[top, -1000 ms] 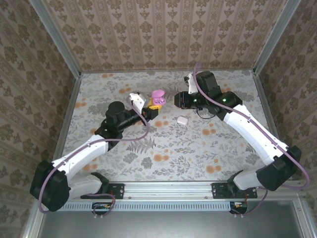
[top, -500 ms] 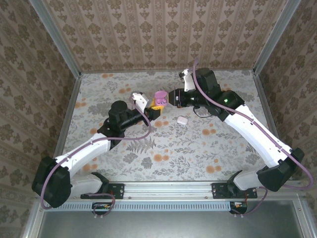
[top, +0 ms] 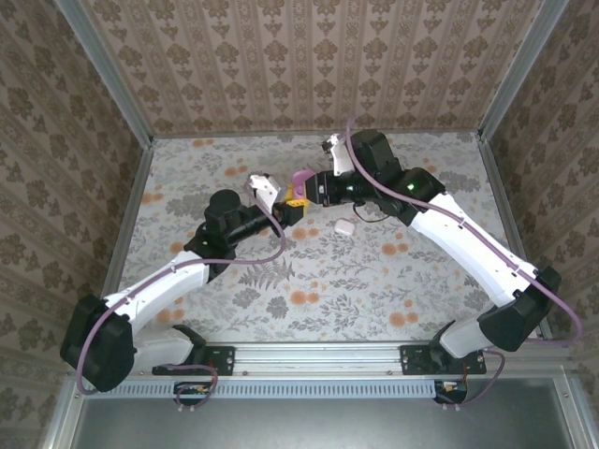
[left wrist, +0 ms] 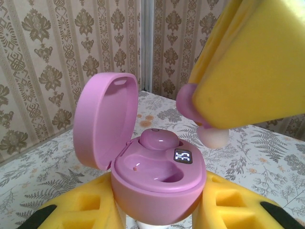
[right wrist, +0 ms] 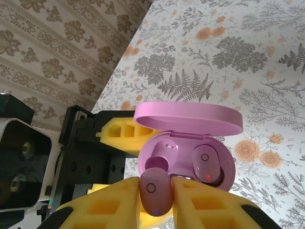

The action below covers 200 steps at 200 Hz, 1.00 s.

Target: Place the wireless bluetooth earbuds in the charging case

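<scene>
left hand [top: 293,202] — clamps open charging case [left wrist: 157,183] | right hand [right wrist: 155,202] — pinches earbud [right wrist: 154,191] above it | second earbud [right wrist: 208,164] seated

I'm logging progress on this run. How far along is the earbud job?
Done: the charging case is open, clamped in the left gripper, with the first earbud seated in its socket. In hand: the right gripper pinches the second earbud close to the case, not yet in the empty socket. Left: seat that earbud and let go.
</scene>
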Tool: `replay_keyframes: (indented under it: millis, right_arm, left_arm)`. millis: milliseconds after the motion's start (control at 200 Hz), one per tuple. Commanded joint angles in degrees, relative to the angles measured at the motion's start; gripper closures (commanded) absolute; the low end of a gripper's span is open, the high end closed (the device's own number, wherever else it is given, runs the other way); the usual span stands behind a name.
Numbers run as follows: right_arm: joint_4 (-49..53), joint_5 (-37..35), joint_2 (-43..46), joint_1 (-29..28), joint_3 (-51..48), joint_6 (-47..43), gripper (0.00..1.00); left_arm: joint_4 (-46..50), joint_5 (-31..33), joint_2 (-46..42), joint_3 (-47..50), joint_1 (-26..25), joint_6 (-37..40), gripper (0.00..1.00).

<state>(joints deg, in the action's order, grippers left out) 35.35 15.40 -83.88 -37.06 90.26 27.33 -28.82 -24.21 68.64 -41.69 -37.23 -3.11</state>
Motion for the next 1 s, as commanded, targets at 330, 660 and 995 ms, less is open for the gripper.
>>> replay_keyframes:
  millis: [330, 660, 995]
  right_arm:
    - [-0.9, 0.4, -2.6, -1.3, 2.5, 0.9, 0.75]
    - [0.4, -1.2, -4.0, -1.8, 3.0, 0.1, 0.76]
    - [-2.0, -4.4, -2.9, -1.7, 2.2, 0.3, 0.77]
  left_arm:
    - [-2.1, -1.0, 0.2, -2.3, -0.7, -1.2, 0.67]
    - [-2.3, -0.9, -0.1, -2.3, -0.7, -1.3, 0.67]
    - [-2.7, -0.9, 0.0, -2.2, -0.7, -1.5, 0.67]
